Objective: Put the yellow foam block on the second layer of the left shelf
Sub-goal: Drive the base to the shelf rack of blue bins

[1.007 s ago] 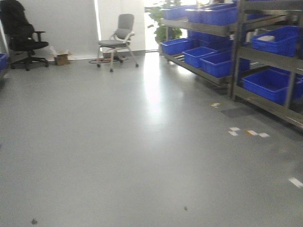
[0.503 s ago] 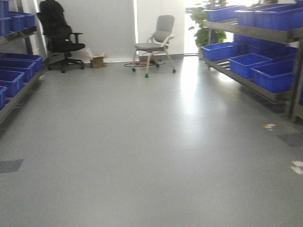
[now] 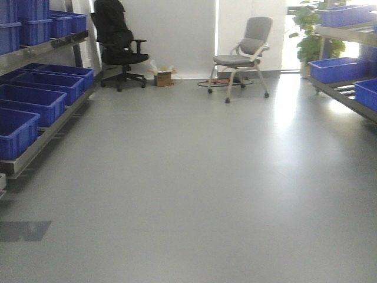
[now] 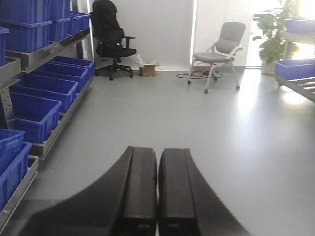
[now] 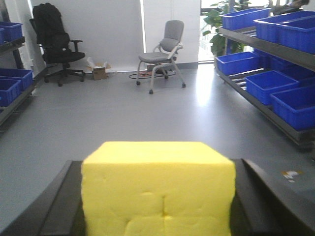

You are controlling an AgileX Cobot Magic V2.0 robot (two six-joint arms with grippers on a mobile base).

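The bright yellow, near-cubic foam block (image 5: 157, 184) is gripped in the right pincer (image 5: 160, 201), the left pincer (image 4: 157, 191) is closed and empty, and the grey metal shelf (image 3: 42, 52) at ten o'clock awaits delivery.

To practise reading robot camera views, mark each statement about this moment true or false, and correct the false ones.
1. The right gripper grips the yellow foam block. True.
2. The left gripper is wide open. False: its jaws are shut together, holding nothing.
3. The black office chair stands right of the grey chair. False: it stands left of it.
4. Blue bins sit on the left shelf. True.
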